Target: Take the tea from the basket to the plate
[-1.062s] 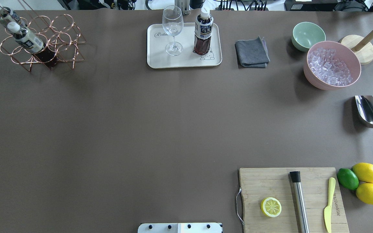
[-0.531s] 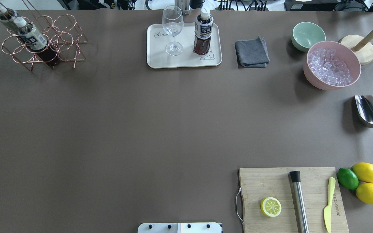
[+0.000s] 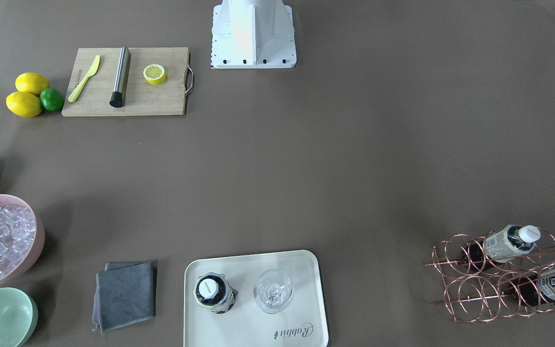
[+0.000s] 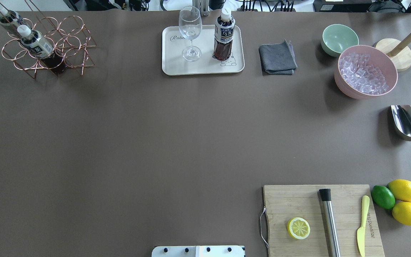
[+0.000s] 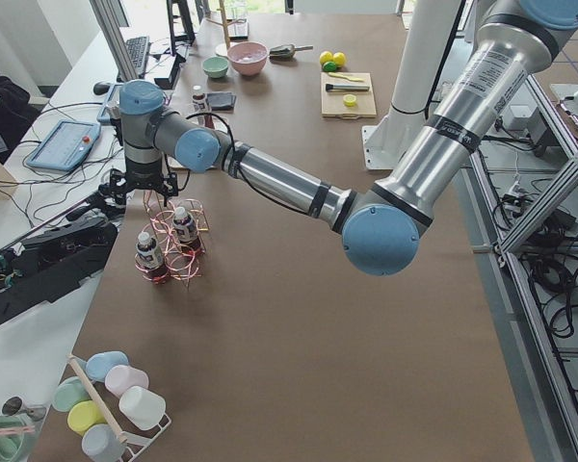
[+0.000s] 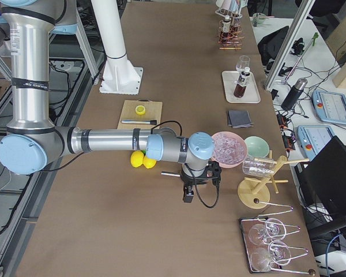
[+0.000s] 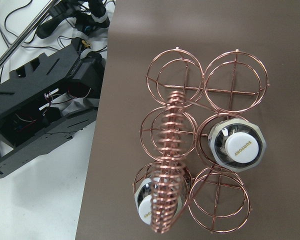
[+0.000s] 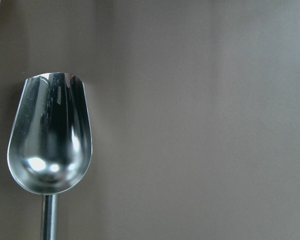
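Observation:
The tea (image 4: 36, 44), a dark bottle with a white cap and beige label, lies in a ring of the copper wire basket (image 4: 73, 46) at the far left. It also shows in the front view (image 3: 506, 243) and the left wrist view (image 7: 238, 148). The cream plate (image 4: 177, 66) holds a bottle with a blue-and-white label (image 4: 224, 35) and a wine glass (image 4: 190, 32). My left gripper (image 5: 140, 183) hangs just over the basket's handle; it is open. My right gripper (image 6: 190, 193) hangs over the steel scoop (image 8: 50, 135); it is open.
A second bottle with a blue-and-white label (image 4: 7, 18) lies in the basket. A grey cloth (image 4: 277, 58), green bowl (image 4: 339, 38) and pink ice bowl (image 4: 366, 71) stand right of the plate. A cutting board (image 4: 298, 203) and lemons (image 4: 405, 191) are near right.
The basket and its two bottles have shifted a little to the right and away from the camera, and now lie still. The plate and the things on it have not moved.

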Controlling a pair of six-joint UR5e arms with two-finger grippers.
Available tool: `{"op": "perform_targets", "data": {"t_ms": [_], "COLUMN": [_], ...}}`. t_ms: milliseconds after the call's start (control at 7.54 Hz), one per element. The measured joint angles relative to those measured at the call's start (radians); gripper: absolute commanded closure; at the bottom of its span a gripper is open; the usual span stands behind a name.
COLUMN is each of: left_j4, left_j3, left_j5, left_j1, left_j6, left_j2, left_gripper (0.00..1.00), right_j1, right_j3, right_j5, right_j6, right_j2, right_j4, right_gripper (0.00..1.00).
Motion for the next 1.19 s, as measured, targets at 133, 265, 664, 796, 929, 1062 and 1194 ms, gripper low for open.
{"op": "perform_targets", "data": {"t_ms": [133,265,664,796,929,1062,1194], "left_j4": [0.0,0.001,0.01,0.011,0.01,0.007,0.005], "left_j3": [-0.023,-0.053,-0.083,-0.083,-0.079,-0.073,-0.067], "left_j5": [-0.023,-0.069,-0.207,-0.23,-0.251,-0.259,-0.261], "left_j1": [-0.021,-0.049,-0.095,-0.099,-0.098,-0.095,-0.093], "left_j6": [-0.077,-0.183,-0.534,-0.657,-0.741,-0.781,-0.794], "left_j2": [0.031,0.087,0.22,0.239,0.256,0.265,0.28], "left_gripper": [0.02,0.02,0.02,0.02,0.02,0.02,0.02], "right_j1": [0.014,0.021,0.033,0.038,0.043,0.045,0.045], "right_j3": [0.003,-0.004,0.012,0.008,0.003,0.001,0.002], "right_j5": [-0.002,0.001,0.023,0.027,0.027,0.025,0.024], "right_j6": [-0.013,-0.023,-0.143,-0.145,-0.125,-0.087,-0.041], "right_j2": [-0.004,-0.002,-0.027,-0.045,-0.062,-0.066,-0.066], "right_j4": [0.011,0.017,0.061,0.062,0.064,0.067,0.069], "right_gripper": [0.0,0.0,0.0,0.0,0.0,0.0,0.0]}}
